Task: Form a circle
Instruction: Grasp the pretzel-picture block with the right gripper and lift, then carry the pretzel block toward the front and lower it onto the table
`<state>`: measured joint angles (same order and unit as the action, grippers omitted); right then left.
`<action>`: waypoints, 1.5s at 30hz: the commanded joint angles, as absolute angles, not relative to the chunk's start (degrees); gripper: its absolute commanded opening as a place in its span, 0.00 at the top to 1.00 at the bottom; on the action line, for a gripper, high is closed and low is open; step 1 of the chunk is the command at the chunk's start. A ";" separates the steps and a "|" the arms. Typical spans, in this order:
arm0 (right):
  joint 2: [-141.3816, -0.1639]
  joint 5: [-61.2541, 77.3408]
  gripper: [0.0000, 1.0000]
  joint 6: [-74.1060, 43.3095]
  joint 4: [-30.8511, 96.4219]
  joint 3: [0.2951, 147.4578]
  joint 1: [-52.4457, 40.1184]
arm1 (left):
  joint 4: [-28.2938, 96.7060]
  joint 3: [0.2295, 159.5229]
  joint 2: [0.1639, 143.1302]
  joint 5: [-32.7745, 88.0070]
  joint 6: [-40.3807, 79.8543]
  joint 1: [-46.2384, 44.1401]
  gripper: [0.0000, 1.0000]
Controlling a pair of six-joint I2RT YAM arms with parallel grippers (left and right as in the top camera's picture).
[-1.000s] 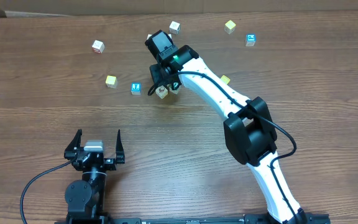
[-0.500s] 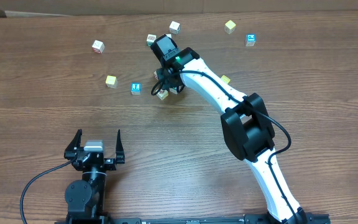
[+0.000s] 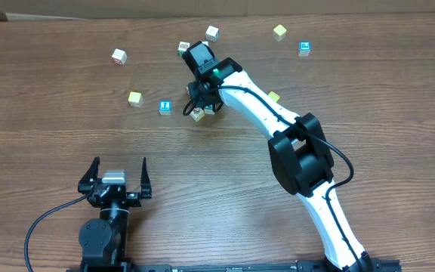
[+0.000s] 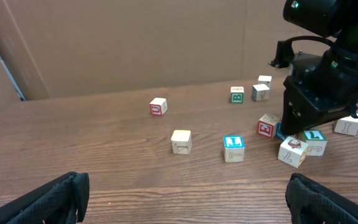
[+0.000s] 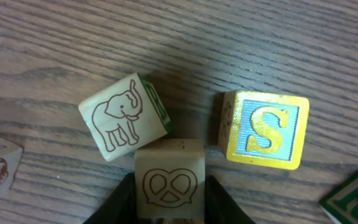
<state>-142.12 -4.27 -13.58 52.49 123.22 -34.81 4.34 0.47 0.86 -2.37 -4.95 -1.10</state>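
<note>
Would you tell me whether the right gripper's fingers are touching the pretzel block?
Touching. The right wrist view shows both fingers pressed flush against the sides of the pretzel block, no gap.

Even bright light, soft shadows, sharp focus

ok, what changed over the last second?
Right gripper shifted slightly rightward and closed on the pretzel cube, uncovering a far cube that it had hidden. Left gripper open and parked as before; loose cubes unmoved.
</note>
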 commanded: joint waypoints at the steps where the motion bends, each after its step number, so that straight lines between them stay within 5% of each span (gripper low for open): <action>1: -141.45 -3.77 0.79 -13.74 52.93 125.34 -34.65 | 4.19 0.27 0.27 -2.96 -6.42 -0.86 0.00; 8: -135.46 -3.79 0.79 -13.72 54.61 127.68 -34.37 | 4.19 0.27 0.27 -2.98 -6.42 -0.86 0.00; 27: -118.30 1.23 0.81 -16.73 91.81 126.28 -21.41 | 4.19 0.27 0.27 -2.96 -6.42 -0.89 0.00; 45: -118.30 9.63 0.79 -16.73 76.93 93.71 -21.52 | 4.19 0.27 0.27 -2.96 -6.42 -0.89 0.00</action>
<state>-118.56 6.39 -16.47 78.56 96.44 -21.15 4.34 0.47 0.86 -2.39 -4.95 -1.10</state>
